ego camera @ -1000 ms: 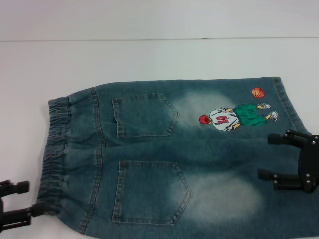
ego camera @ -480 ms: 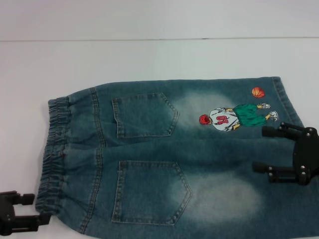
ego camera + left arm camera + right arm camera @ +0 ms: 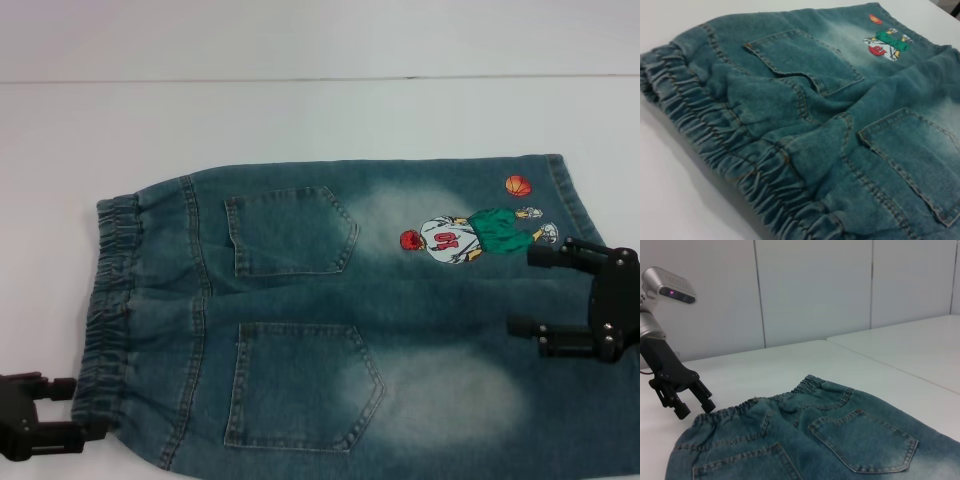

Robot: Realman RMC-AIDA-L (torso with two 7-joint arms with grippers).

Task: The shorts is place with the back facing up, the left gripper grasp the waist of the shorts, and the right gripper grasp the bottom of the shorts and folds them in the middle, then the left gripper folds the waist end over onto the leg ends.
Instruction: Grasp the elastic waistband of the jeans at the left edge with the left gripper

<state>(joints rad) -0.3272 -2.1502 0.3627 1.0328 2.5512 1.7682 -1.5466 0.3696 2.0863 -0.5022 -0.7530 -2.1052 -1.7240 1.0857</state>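
Head view: shorts (image 3: 330,320) lie flat, back up.
I see my left gripper (image 3: 68,410) spread at the waistband (image 3: 105,320); my right gripper (image 3: 525,290) spread above the leg end, empty.

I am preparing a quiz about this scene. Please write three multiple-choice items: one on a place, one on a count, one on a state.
1. Where is the left gripper?
A. by the waistband's near corner
B. over the cartoon print
C. on the far pocket

2. How many back pockets show on the shorts?
A. one
B. two
C. four

3. How is the right gripper?
A. shut on the hem
B. open above the leg end
C. out of view

Answers:
1 A, it sits beside the gathered waistband.
2 B, two stitched pockets show.
3 B, its jaws stand apart, holding nothing.
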